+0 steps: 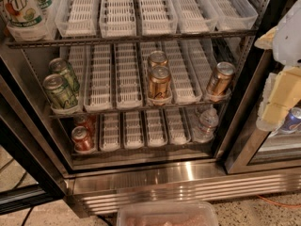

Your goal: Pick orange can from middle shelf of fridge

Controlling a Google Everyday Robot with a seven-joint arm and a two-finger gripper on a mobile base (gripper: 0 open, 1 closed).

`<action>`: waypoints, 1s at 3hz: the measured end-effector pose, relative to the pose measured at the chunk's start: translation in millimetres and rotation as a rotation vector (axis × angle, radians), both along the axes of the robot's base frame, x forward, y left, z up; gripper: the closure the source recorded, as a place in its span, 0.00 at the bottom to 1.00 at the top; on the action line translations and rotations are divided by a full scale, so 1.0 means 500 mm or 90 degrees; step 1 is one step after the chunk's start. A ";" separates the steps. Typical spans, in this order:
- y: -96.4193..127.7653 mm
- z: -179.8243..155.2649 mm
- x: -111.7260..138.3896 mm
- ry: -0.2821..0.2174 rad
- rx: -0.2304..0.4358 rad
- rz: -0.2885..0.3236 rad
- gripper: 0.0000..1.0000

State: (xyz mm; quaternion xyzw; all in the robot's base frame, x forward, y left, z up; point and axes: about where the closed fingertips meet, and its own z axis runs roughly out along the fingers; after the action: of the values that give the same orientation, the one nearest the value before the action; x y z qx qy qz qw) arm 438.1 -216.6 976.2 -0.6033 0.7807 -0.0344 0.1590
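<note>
Staging the approach, I reckon: copper-orange metal drink can point(159, 82) front-centre on the white-trayed wire middle shelf point(127, 81) of the steel-based display fridge point(188, 182), pale cream gripper point(280, 98) beyond that shelf's right end, grip I cannot tell, next needs a reach across and in.

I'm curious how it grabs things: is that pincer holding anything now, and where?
Nothing, it seems: the pincer hangs at the right, outside the fridge, and the orange cans stand untouched on the middle shelf.
</note>
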 end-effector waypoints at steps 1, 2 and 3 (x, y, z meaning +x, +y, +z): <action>0.000 -0.001 0.000 -0.002 0.002 -0.001 0.00; 0.002 -0.011 -0.004 -0.017 0.023 -0.008 0.00; 0.018 -0.073 -0.020 -0.026 0.074 -0.026 0.00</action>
State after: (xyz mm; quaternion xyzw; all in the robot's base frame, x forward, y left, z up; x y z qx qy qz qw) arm 428.1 -207.5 939.9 -0.5761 0.7903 -0.0043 0.2087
